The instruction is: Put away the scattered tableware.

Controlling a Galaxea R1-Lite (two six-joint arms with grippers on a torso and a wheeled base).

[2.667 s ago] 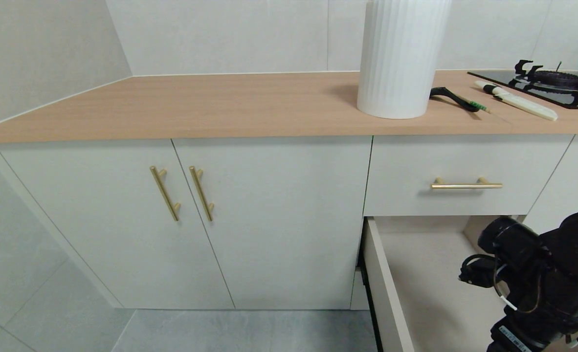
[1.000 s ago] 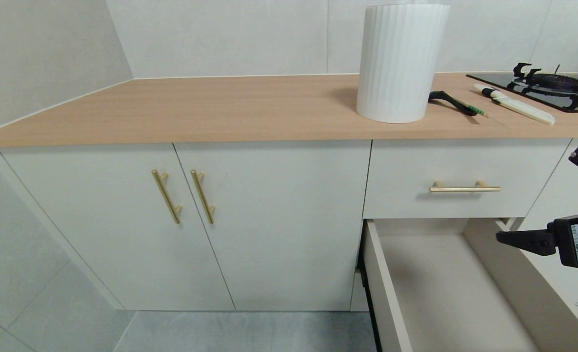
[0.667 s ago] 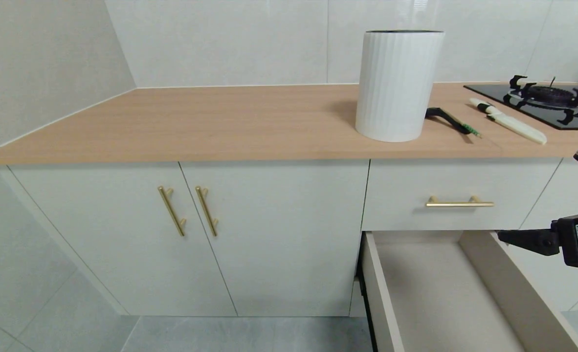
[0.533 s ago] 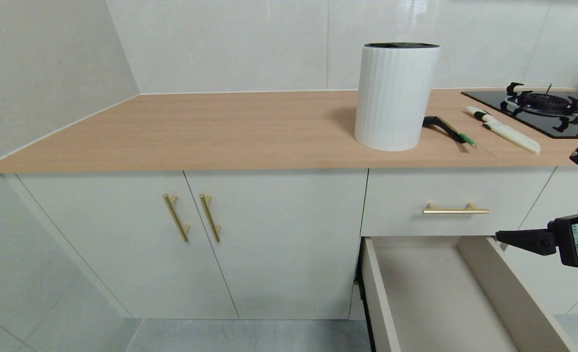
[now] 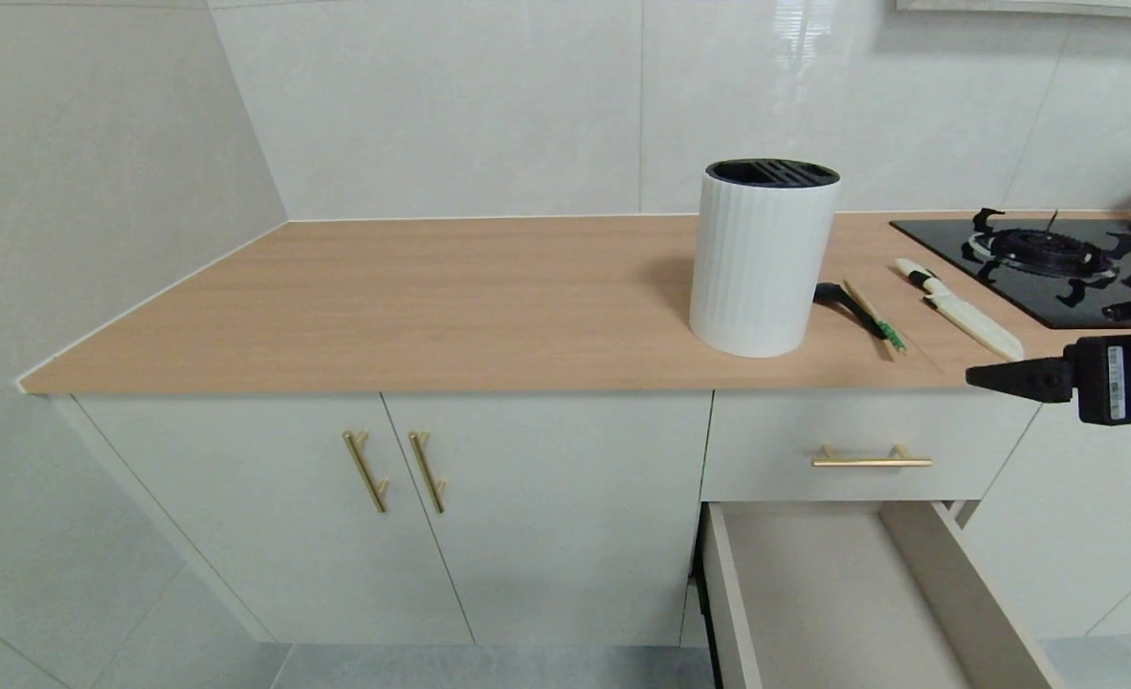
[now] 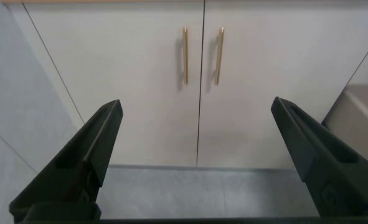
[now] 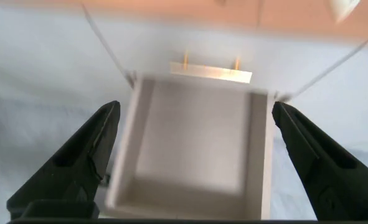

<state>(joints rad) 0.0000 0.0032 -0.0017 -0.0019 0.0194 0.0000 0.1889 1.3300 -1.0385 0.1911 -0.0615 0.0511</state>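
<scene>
three loose utensils: a black ladle (image 5: 829,295), a pair of chopsticks (image 5: 891,335) with green ends and a pale knife (image 5: 958,308) lie flat on the worktop; none is put away yet.
worktop (image 5: 432,297): wooden, carrying all three utensils at its right end.
open drawer (image 5: 723,593): the lower of two, pulled out under the closed drawer with the brass handle (image 5: 872,461).
utensil holder (image 5: 762,258): white, ribbed, upright, with a slotted black top. it stands just left of the utensils.
gas hob (image 5: 1034,258): just right of the knife.
utensils in place: the ladle lies close against the holder's base; i cannot tell whether they touch. the chopsticks lie just beside the ladle. the knife lies between the chopsticks and the hob, near the front edge.
right gripper (image 7: 194,109): jaws spread wide, grasping nothing. it hangs in front of the worktop edge, above the open drawer. the knife is the nearest utensil, a little up and inward from it, not touching.
left gripper (image 6: 196,102): released and empty, low, facing the cabinet doors (image 6: 199,93), well apart from every utensil.
risk: the utensils lie flat and thin, so closing fingers may skid on the wood and push the knife off the near edge or against the hob. a reach for the ladle could knock the holder.
</scene>
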